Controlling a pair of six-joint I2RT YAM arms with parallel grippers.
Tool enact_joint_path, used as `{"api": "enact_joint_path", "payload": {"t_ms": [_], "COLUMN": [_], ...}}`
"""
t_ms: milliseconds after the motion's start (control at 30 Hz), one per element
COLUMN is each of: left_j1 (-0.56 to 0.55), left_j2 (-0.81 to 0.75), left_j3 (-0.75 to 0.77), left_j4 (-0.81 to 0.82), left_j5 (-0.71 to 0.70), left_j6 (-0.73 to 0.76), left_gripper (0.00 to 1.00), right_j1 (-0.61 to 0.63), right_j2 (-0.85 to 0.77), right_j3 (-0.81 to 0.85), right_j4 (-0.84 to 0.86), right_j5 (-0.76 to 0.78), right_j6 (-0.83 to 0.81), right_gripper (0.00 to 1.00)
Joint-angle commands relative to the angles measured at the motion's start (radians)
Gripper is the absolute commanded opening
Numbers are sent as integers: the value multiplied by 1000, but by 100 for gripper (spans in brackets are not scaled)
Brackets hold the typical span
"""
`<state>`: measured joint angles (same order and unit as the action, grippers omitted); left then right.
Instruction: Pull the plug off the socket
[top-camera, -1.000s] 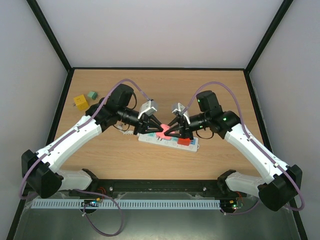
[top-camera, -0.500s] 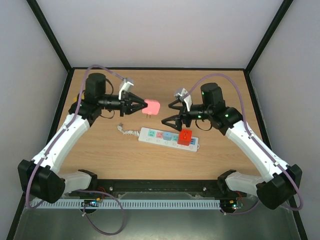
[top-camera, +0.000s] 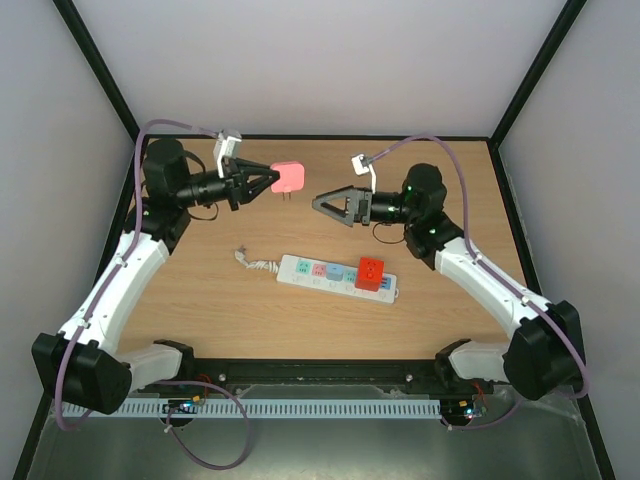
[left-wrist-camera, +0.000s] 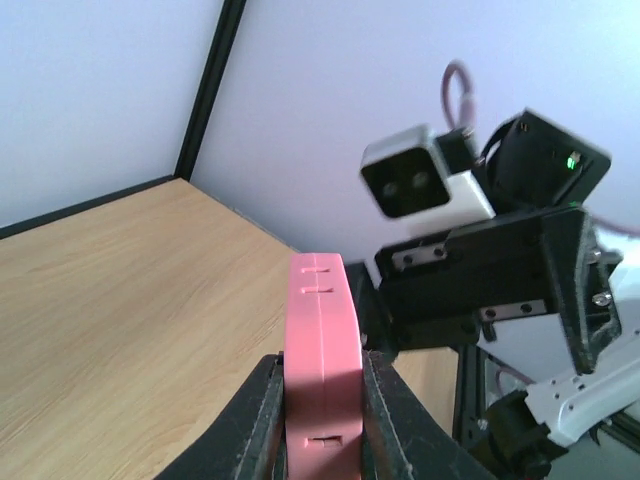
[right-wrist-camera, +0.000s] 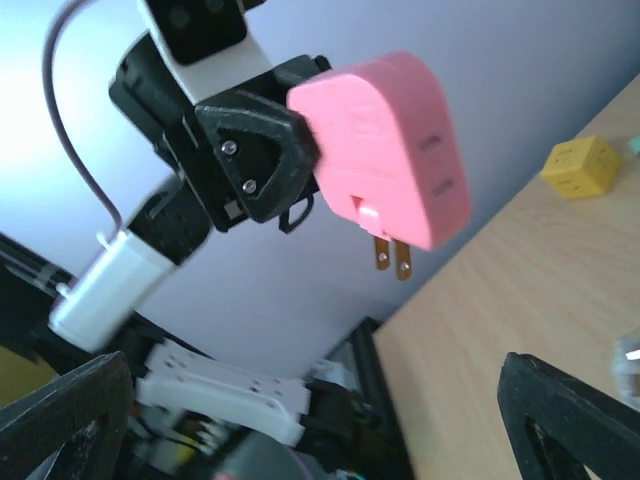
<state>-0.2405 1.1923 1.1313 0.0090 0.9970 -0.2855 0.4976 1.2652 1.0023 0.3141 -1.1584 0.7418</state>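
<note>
Plug (top-camera: 288, 178), pink, hangs clamped in left gripper (top-camera: 266, 181) at 11 o'clock from the socket (top-camera: 320, 272), prongs bare and pointing down (lifted high, likely to clear the strip). Right gripper (top-camera: 328, 200) gapes empty near 12 o'clock. Red adapter (top-camera: 371, 273) sits plugged in at the socket's right end.

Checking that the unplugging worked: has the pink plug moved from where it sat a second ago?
Yes. The pink plug, shut in the left claw, has left the socket and gone up-left, toward the far edge of the table.
</note>
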Motion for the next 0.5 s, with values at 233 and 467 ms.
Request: {"api": "enact_joint_path", "payload": {"t_ms": [233, 467], "left_j1": [-2, -12], "left_j2": [16, 4], "left_j3": [-29, -63], "left_j4": [253, 300], "left_j5": [-14, -16], "left_j6": [-214, -241], "left_gripper": [2, 2], "right_j1": [65, 95], "right_j2": [36, 58], "right_j3": [-61, -52], "right_j4": [599, 608], "right_j5": [59, 66], "right_j6": [743, 763], "right_gripper": [98, 98]}}
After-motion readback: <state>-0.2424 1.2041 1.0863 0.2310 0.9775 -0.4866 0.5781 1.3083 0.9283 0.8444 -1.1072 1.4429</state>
